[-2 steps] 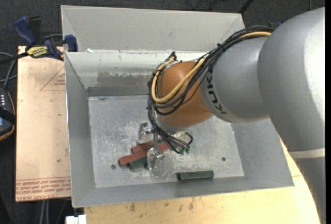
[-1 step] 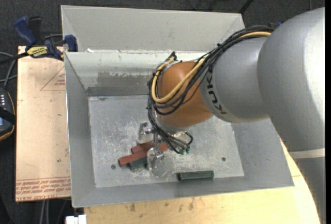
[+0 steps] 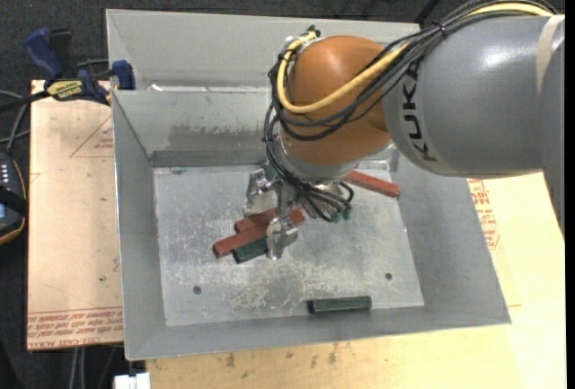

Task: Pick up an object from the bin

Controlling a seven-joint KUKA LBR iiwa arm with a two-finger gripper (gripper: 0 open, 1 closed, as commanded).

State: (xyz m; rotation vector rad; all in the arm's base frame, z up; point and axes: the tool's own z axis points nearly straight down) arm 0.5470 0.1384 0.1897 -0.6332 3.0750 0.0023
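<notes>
My gripper hangs low over the middle of the bin, its fingers down among a small cluster of sticks. A red-brown flat stick lies slanted under and left of the fingers, with a dark green piece just below it. I cannot make out whether a stick is between the fingers. Another red-brown stick pokes out to the right from under the arm.
A dark green bar lies alone near the bin's front wall. A small green piece sits right of the gripper. The arm and its orange dome hide the bin's back middle.
</notes>
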